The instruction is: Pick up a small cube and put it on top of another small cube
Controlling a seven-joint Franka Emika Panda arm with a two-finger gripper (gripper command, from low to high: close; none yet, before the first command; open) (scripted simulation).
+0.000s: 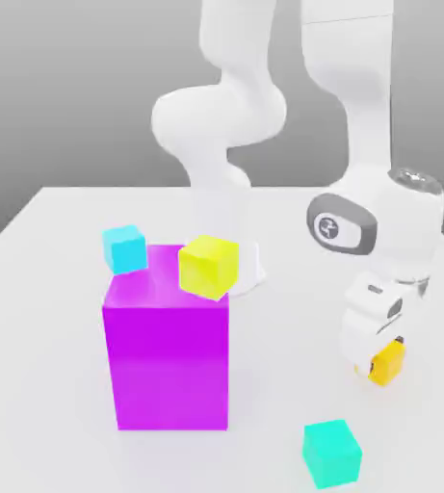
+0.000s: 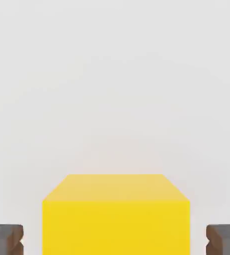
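A Panda arm reaches down to the tabletop [image 1: 52, 217] at the exterior view's right. Its gripper [image 1: 384, 364] points downward with the small orange-amber cube [image 1: 389, 364] between its fingers [image 2: 6, 239]; in the hand view the fingers stand just beside the cube's two sides, and contact cannot be confirmed. The cube sits low, near the tabletop's front right part. A teal cube [image 1: 331, 453] lies near it, closer to the front edge. A large magenta block [image 1: 168, 351] stands at centre-left, with a lemon-yellow cube [image 1: 208, 266] and a cyan cube [image 1: 125, 247] by its top.
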